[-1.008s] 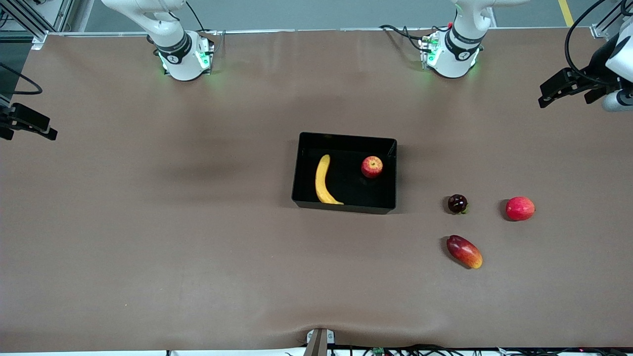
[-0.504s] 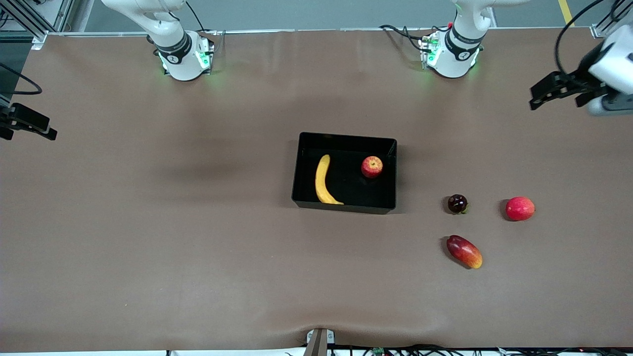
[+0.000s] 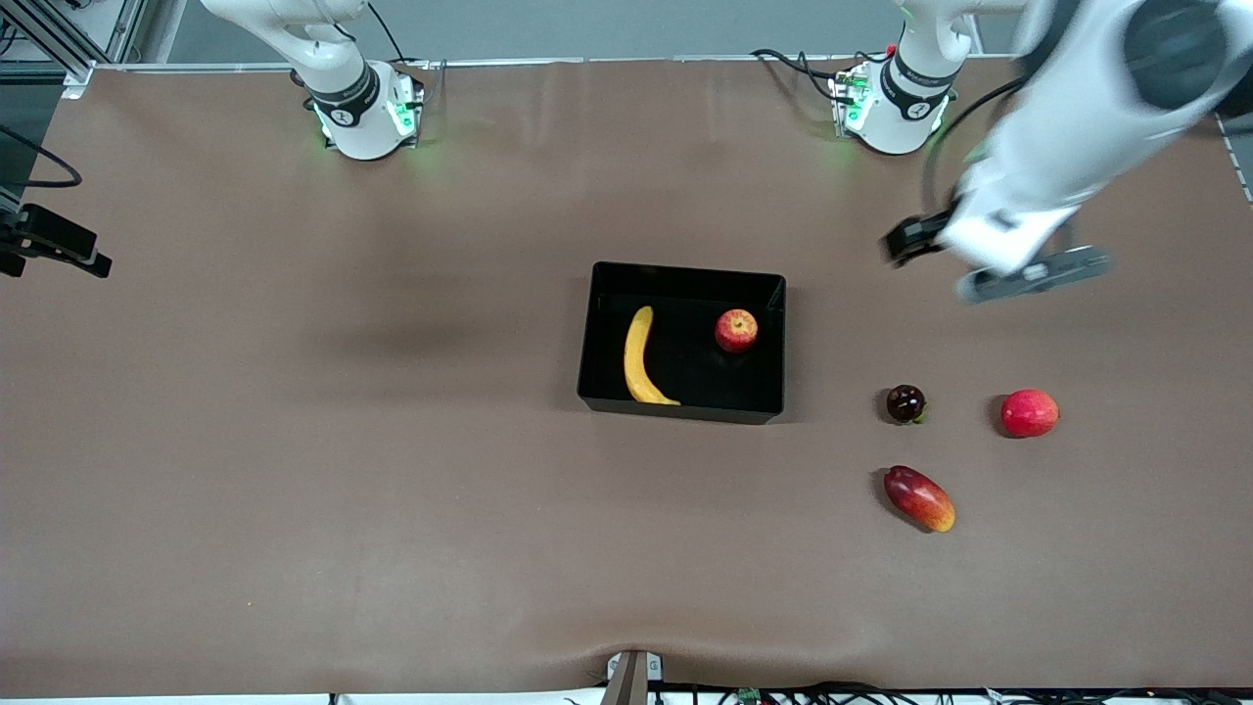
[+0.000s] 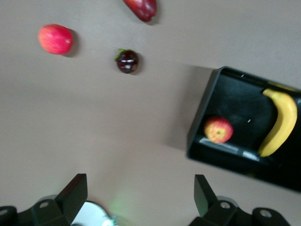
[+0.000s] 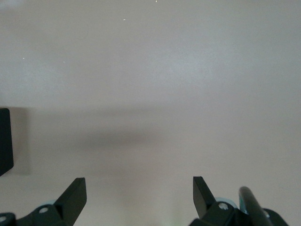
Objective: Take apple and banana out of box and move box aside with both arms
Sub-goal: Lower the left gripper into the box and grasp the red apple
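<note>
The black box (image 3: 682, 275) sits mid-table. In it lie the yellow banana (image 3: 638, 357) and the small red apple (image 3: 736, 330). The left wrist view also shows the box (image 4: 203, 121), the banana (image 4: 282, 123) and the apple (image 4: 218, 130). My left gripper (image 3: 979, 257) hangs over bare table between its arm's base and the loose fruits, open and empty (image 4: 140, 197). My right gripper (image 3: 57, 250) waits at the right arm's end of the table, open and empty (image 5: 138, 197).
Three loose fruits lie toward the left arm's end of the table: a dark round fruit (image 3: 905, 403), a pinkish-red round fruit (image 3: 1029, 412) and a red-and-yellow mango (image 3: 918, 498), nearest the front camera. The left wrist view shows them too (image 4: 127, 61) (image 4: 55, 39) (image 4: 141, 8).
My left arm has swung in from the table's end toward the middle, fast enough to blur. The right arm, the box and the fruits have not moved.
</note>
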Action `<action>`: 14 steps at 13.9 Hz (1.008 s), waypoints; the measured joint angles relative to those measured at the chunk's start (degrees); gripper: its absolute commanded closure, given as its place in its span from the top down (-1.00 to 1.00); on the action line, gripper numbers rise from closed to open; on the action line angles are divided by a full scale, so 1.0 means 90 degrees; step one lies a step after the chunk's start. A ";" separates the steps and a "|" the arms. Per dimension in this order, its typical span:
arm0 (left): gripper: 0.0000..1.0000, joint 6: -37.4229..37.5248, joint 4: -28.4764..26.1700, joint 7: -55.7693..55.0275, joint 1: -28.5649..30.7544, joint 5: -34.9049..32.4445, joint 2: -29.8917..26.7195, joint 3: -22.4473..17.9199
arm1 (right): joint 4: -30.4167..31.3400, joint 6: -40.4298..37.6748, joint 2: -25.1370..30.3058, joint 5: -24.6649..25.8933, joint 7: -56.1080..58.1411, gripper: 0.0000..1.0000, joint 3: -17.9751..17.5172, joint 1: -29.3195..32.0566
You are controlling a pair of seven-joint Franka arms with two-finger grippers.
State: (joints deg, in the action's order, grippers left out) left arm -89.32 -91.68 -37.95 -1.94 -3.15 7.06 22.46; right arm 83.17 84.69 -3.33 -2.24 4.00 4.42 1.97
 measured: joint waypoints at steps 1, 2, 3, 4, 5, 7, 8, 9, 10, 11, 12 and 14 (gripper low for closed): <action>1.00 -0.0230 0.0000 -0.0558 -0.0167 -0.0200 0.0287 0.0191 | -0.0001 0.0000 0.0000 0.0000 0.0000 1.00 0.0002 0.0002; 1.00 -0.0432 0.0002 -0.1099 -0.0417 -0.0345 0.0592 0.0270 | -0.0001 0.0000 0.0000 0.0000 0.0000 1.00 0.0002 0.0002; 1.00 -0.0598 0.0002 -0.1566 -0.0667 -0.0427 0.0902 0.0289 | -0.0002 0.0000 0.0000 0.0000 0.0000 1.00 0.0001 0.0002; 1.00 -0.0773 0.0004 -0.1942 -0.0881 -0.0471 0.1202 0.0294 | -0.0002 0.0000 0.0000 0.0000 0.0000 1.00 0.0001 0.0002; 1.00 -0.0963 0.0010 -0.2280 -0.1067 -0.0487 0.1481 0.0293 | -0.0002 0.0000 0.0000 0.0000 0.0000 1.00 0.0001 0.0002; 1.00 -0.1281 0.0017 -0.2952 -0.1346 -0.0598 0.1960 0.0292 | -0.0002 0.0000 0.0000 0.0000 0.0000 1.00 0.0001 0.0002; 1.00 -0.1400 0.0024 -0.3254 -0.1432 -0.0745 0.2158 0.0291 | -0.0002 0.0000 0.0000 0.0001 0.0000 1.00 0.0002 0.0002; 1.00 -0.1445 0.0031 -0.3504 -0.1504 -0.0894 0.2335 0.0294 | -0.0002 0.0000 0.0000 0.0001 0.0000 1.00 0.0002 0.0002; 1.00 -0.1458 0.0036 -0.3735 -0.1605 -0.1052 0.2513 0.0293 | -0.0002 0.0000 0.0000 0.0002 0.0000 1.00 0.0003 0.0002; 1.00 -0.1481 0.0039 -0.3961 -0.1722 -0.1219 0.2696 0.0293 | -0.0002 0.0000 0.0000 0.0002 0.0000 1.00 0.0003 0.0002; 1.00 -0.1561 0.0042 -0.4185 -0.1830 -0.1385 0.2876 0.0291 | -0.0002 0.0000 0.0000 0.0002 0.0000 1.00 0.0003 0.0003; 1.00 -0.1759 0.0053 -0.4554 -0.1955 -0.1657 0.3202 0.0289 | -0.0002 0.0000 0.0000 0.0002 0.0000 1.00 0.0004 0.0003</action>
State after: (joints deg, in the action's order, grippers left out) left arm -105.15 -91.20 -78.93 -19.53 -18.07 35.88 25.06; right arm 83.16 84.69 -3.33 -2.23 4.00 4.46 2.00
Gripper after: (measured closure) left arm 0.000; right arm 0.000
